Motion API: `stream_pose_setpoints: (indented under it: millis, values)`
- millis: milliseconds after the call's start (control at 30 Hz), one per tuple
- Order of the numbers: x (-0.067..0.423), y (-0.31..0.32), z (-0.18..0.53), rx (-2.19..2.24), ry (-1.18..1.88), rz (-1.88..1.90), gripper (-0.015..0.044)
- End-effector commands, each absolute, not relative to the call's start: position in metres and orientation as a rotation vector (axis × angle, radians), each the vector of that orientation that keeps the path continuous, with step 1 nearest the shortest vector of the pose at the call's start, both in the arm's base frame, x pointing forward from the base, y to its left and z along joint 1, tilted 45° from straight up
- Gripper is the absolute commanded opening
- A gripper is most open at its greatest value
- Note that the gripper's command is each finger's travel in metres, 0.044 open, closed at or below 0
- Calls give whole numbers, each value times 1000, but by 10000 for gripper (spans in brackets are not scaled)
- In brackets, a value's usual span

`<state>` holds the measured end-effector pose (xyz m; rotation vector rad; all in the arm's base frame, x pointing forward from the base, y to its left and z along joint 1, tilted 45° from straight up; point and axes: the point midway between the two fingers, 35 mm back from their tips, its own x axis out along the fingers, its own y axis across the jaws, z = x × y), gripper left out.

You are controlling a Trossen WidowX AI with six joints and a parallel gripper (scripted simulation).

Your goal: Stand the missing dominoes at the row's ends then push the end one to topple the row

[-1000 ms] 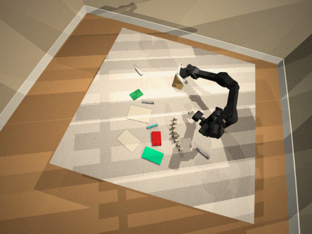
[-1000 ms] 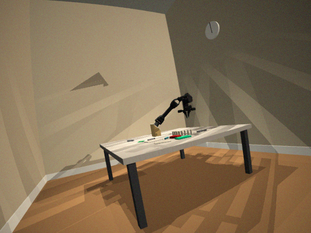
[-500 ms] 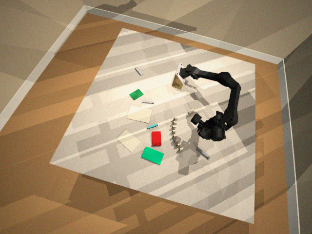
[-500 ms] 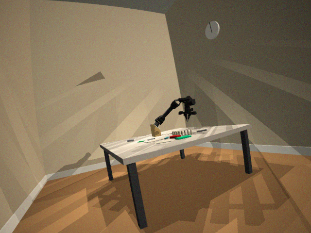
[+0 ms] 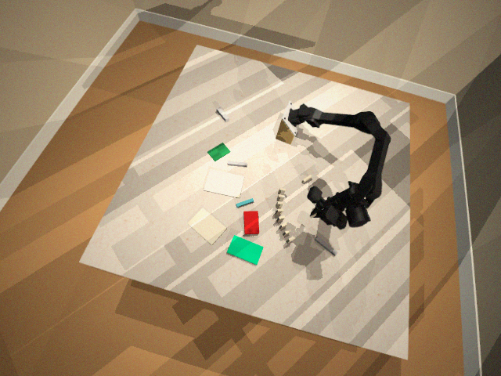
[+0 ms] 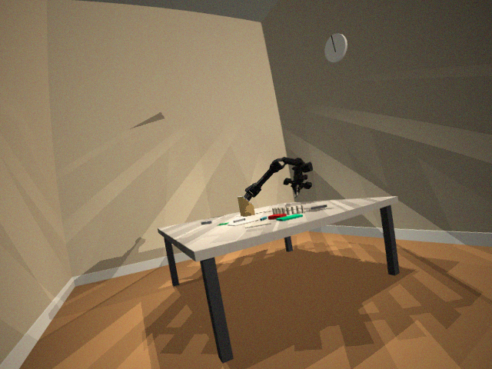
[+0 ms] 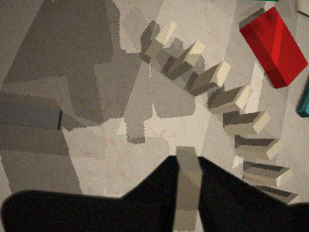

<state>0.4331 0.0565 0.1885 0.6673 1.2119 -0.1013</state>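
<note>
White table (image 5: pixel 364 323) bearing the black arm (image 5: pixel 378 150). The gripper (image 7: pixel 185 203) hangs above the table's middle, nearer the right edge, its fingers clamped on a beige domino (image 7: pixel 187 179). The curved row of standing dominoes (image 5: pixel 282 216) lies just beside it; a loose domino (image 5: pixel 306 178) lies beyond the row's far end.

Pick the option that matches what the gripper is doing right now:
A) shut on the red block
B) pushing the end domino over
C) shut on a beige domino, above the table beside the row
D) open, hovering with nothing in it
C: the wrist view shows a beige domino clamped in the gripper, with the curved row standing untouched ahead and the red block lying off to the side.
</note>
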Motion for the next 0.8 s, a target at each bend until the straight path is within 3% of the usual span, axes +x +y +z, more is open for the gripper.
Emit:
stream_pose_setpoints:
  millis: [0, 767]
  values:
    - [436, 57, 188, 636, 1142, -149, 28]
    - [443, 71, 192, 581, 702, -355, 28]
